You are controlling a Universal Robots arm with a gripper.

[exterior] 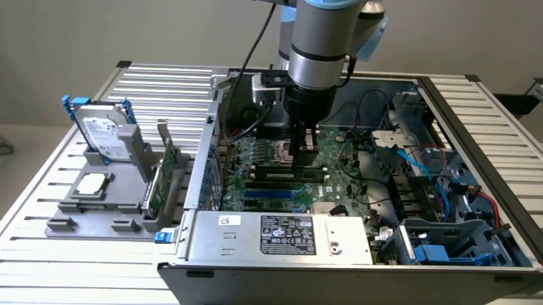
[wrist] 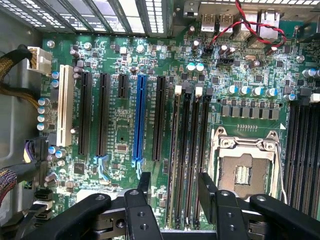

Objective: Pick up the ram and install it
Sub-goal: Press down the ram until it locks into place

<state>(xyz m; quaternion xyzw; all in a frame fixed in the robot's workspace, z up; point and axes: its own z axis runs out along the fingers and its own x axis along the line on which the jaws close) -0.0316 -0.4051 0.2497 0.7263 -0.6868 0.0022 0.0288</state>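
Pincer (wrist: 174,192) wide open, empty, fingers straddling ram (wrist: 176,165) seated among memory slots.

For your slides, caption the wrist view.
Open gripper poised above the motherboard's memory slots, beside the empty CPU socket.

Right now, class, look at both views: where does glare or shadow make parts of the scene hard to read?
Exterior view: bright light washes the ribbed table to near white, while the arm shades the motherboard under the gripper. Wrist view: light through the case's vent slats blows out that edge; the open black fingers are dark and show little detail, with the blue slot clear.
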